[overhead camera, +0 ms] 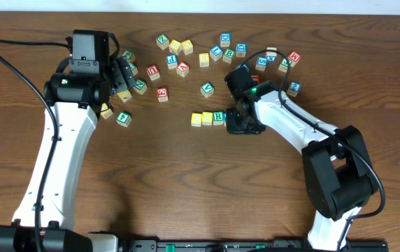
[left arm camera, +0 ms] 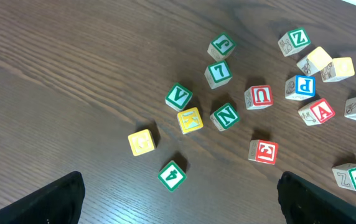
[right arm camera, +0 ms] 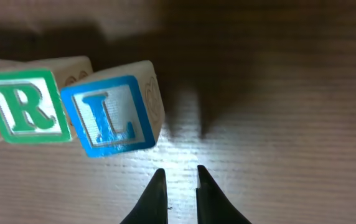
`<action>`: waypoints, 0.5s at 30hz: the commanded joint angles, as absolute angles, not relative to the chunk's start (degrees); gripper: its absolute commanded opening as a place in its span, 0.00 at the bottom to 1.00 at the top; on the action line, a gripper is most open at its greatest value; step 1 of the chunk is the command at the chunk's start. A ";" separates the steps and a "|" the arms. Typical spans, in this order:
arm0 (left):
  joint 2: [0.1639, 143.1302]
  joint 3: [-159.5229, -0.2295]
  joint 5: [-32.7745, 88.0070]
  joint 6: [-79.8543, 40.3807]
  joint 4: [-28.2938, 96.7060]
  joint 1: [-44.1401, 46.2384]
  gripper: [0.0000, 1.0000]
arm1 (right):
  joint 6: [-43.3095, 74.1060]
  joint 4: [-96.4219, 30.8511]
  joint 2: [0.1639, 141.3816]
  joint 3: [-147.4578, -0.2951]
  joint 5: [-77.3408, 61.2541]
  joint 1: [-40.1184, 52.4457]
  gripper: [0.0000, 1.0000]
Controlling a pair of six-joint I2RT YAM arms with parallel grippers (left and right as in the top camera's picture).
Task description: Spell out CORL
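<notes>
Subject of inspection: the four cubes for CORL, standing in one row near the middle of the dark wooden surface (overhead camera: 158,168).

Order from the overhead view, left to right: two yellow-topped cubes (overhead camera: 201,119) side by side, no letter readable on their tops; then the R cube (overhead camera: 218,117); the fourth place is covered there by my right arm.

From the right wrist view, the R cube shows a white face, a green border and a green R; the L cube (right arm camera: 109,115) sits against its right side, with a white face, a blue border and a blue L; its bare wooden side shows a faint pressed figure that I cannot read. The L cube is turned slightly out of line with the R cube, so the row is not quite straight at that end.

My right fingers (right arm camera: 156,199) are drawn nearly together, with only a thin slit between the tips; nothing is in them; they stand just beside the L cube, clear of it, over bare surface.

My left fingers (left arm camera: 56,202) are spread as wide as they go and hold nothing; they hang above the loose cubes (left arm camera: 224,116) at the far left of the surface, well apart from the row; green V, N, 7 and 4, red U, E and A, and a blue P can be read among them.
</notes>
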State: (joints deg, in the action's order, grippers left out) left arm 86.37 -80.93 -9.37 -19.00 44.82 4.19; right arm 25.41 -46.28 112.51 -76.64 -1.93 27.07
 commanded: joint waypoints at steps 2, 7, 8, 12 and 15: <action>86.15 -81.23 -9.69 -18.46 44.97 4.03 0.98 | 25.67 -44.82 113.16 -76.31 -2.76 27.77 0.11; 86.15 -81.23 -9.69 -18.44 44.97 4.03 0.98 | 25.67 -43.83 113.27 -76.31 -3.01 27.79 0.11; 86.15 -81.23 -9.69 -18.44 44.97 4.03 0.98 | 25.67 -43.68 113.27 -76.31 -3.01 27.79 0.11; 86.15 -81.23 -9.69 -18.44 44.97 4.03 0.98 | 25.67 -43.03 113.27 -76.29 -3.03 27.86 0.11; 86.15 -81.23 -9.69 -18.44 44.97 4.03 0.98 | 25.67 -42.24 113.27 -76.27 -3.03 27.86 0.11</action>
